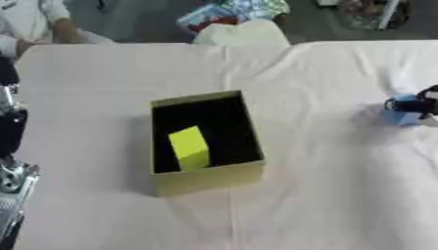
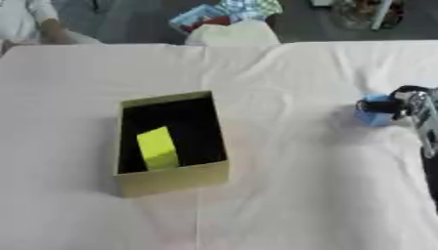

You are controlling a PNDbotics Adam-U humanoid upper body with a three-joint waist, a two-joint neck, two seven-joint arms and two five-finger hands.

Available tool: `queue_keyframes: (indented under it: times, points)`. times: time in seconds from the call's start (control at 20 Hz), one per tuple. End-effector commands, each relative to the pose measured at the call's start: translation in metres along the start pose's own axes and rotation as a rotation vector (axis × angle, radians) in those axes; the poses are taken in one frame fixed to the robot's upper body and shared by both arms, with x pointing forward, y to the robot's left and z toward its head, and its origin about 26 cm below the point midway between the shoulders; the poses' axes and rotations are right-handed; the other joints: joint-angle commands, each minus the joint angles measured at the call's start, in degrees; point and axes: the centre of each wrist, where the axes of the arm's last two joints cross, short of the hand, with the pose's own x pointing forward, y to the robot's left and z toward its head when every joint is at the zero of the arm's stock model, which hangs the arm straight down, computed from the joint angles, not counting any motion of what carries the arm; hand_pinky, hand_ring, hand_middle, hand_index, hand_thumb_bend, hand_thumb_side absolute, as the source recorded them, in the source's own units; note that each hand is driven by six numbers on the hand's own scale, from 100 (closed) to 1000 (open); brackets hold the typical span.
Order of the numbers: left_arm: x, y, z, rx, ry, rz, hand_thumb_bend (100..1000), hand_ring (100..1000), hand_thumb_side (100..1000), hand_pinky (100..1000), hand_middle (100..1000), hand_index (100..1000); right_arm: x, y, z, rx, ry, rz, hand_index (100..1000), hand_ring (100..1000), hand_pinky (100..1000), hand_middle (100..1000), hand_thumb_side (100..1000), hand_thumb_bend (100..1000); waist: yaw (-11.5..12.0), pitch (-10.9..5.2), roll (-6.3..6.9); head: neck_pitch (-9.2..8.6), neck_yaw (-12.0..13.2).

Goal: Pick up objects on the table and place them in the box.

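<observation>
Right eye view: right hand (image 2: 409,103) fingers partly hide blue object (image 2: 373,116).

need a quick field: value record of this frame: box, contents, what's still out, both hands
box: olive-gold open box, about mid-table on the white cloth
contents: one yellow block, leaning against the near wall
still out: blue object, right side of the table
right hand: right hand at the blue object, dark fingers round it
left hand: only the arm shows at the left edge; hand not visible
</observation>
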Motion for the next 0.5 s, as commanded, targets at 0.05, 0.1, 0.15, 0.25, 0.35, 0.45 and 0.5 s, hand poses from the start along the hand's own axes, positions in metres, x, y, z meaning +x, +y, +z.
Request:
queue_keyframes:
  times: [0.05,0.1,0.15,0.25,0.35,0.45,0.5]
  points:
    - [0.0037,0.0012,-0.0056,-0.006,-0.03,-0.001,448,643,600,875,759,734,0.0013,-0.0133,0.0076,-0.067,-0.018,-0.012,876,861,781,633,782,157,0.1,-0.54,0.06,0.3,0.0]
    - [0.0037,0.0013,-0.0055,-0.007,-0.03,-0.002,447,643,599,875,759,734,0.002,-0.015,0.0091,-0.084,-0.023,-0.012,834,849,773,610,716,142,0.1,-0.54,0.05,0.3,0.0]
    - [0.0037,0.0013,-0.0056,-0.007,-0.03,-0.002,447,643,599,875,759,734,0.0027,-0.0166,0.0107,-0.101,-0.026,-0.011,816,844,771,600,692,145,0.1,-0.53,0.03,0.3,0.0]
    - [0.0037,0.0013,-0.0056,-0.009,-0.03,-0.002,444,643,598,875,760,734,0.0041,-0.0188,0.0129,-0.125,-0.034,-0.008,764,825,760,558,636,153,0.1,-0.54,-0.02,0.3,0.0]
    - [0.0037,0.0013,-0.0056,-0.009,-0.03,-0.003,444,643,598,875,759,734,0.0045,-0.0204,0.0146,-0.15,-0.034,-0.007,719,793,743,512,584,150,0.1,-0.56,-0.05,0.3,0.1]
    - [0.0036,0.0016,-0.0056,-0.009,-0.031,-0.004,443,644,597,876,760,734,0.0044,-0.0217,0.0161,-0.173,-0.03,-0.012,697,778,732,494,577,130,0.1,-0.58,-0.08,0.3,0.1]
    - [0.0036,0.0017,-0.0056,-0.009,-0.031,-0.004,443,644,597,876,760,734,0.0044,-0.0226,0.0169,-0.185,-0.027,-0.013,689,772,728,486,579,104,0.1,-0.59,-0.09,0.3,0.1]
